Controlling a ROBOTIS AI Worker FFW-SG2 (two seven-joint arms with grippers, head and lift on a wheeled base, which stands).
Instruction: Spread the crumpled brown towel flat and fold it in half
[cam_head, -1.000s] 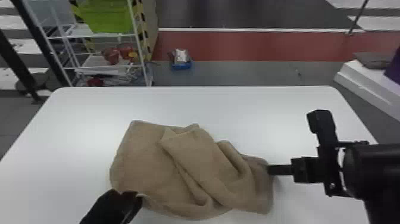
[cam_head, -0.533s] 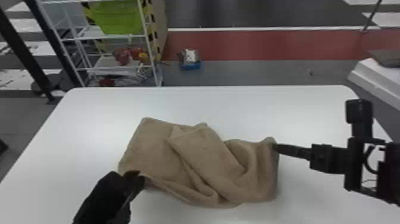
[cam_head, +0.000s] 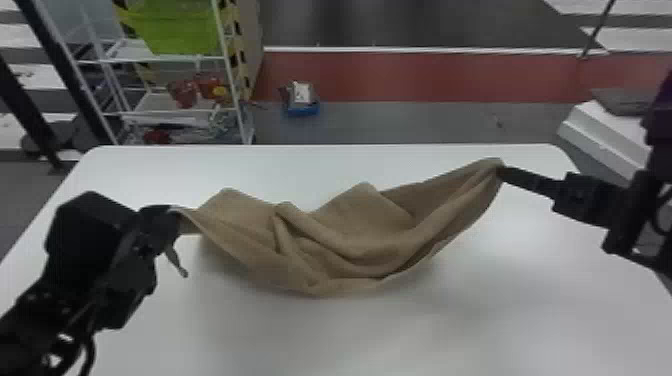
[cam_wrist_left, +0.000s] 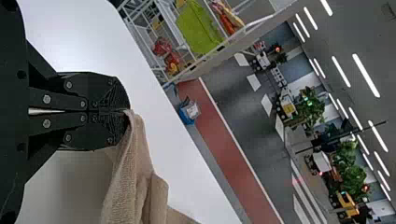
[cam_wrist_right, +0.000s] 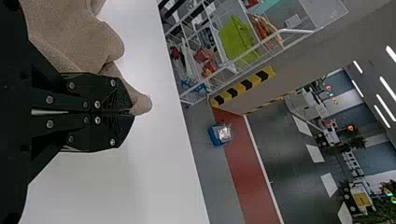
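Observation:
Stretched between both grippers, the brown towel (cam_head: 350, 240) sags in folds, its middle low over the white table. In the head view my left gripper (cam_head: 175, 220) holds its left corner. The left wrist view has that left gripper (cam_wrist_left: 127, 111) shut on the corner, with the towel (cam_wrist_left: 135, 182) hanging from the fingertips. Farther back at the right, my right gripper (cam_head: 502, 172) pinches the towel's raised right corner. Seen from the right wrist, the right gripper (cam_wrist_right: 130, 112) is shut on a bit of the towel (cam_wrist_right: 79, 37).
The white table (cam_head: 500, 310) extends around the towel, its far edge behind it. Beyond stand a white rack (cam_head: 170, 112) with a green bin (cam_head: 172, 27) and a small blue box (cam_head: 301, 107) on the floor. A white block (cam_head: 605, 135) is past the right edge.
Both grippers have risen and moved apart, the right one farther back. The towel, earlier bunched on the table, is now drawn wide with its two corners lifted.

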